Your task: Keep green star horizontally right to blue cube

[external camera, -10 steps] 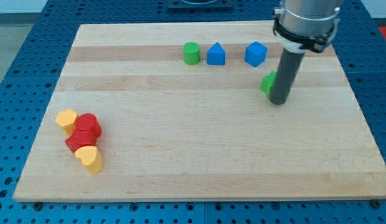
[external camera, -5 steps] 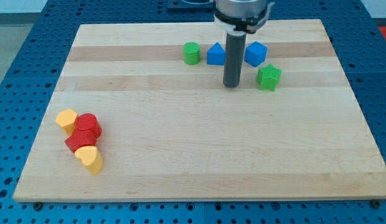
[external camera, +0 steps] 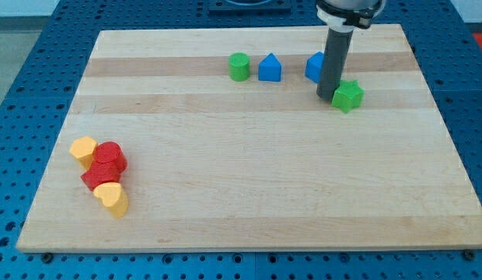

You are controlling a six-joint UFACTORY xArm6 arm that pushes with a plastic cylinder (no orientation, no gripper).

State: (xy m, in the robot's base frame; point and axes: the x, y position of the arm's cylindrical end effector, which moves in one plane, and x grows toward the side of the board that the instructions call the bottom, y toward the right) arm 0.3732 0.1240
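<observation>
Where the wooden board (external camera: 249, 194) lies on the blue perforated table (external camera: 23, 117), its near half carries only one cluster, at the near left: a yellow heart-shaped block (external camera: 112, 198) sits nearest, touching a red block (external camera: 96, 176) just beyond it, then a second red block (external camera: 110, 157) of roughly cylindrical form, and a yellow block (external camera: 83, 148) at the cluster's far left; the exact shapes of the red pair and of this yellow piece cannot be told with confidence. Well apart from this cluster, toward the far right, the green star (external camera: 347, 96) rests on the board, slightly nearer than the row of blocks beyond it. My tip (external camera: 326, 96) stands on the board just to the left of the green star, touching it or nearly so; the dark rod rises from there and covers the right part of the blue cube (external camera: 313, 67), of which only the left portion shows. The arm has no jaws, so nothing is gripped and the rod merely stands beside the star. The blue cube thus lies just beyond my tip and slightly to the left of the green star, which is to its right but nearer, not level with it. Farther left in the same far row stand a blue house-shaped block (external camera: 270, 68) and then a green cylinder (external camera: 239, 67), near each other but apart.
</observation>
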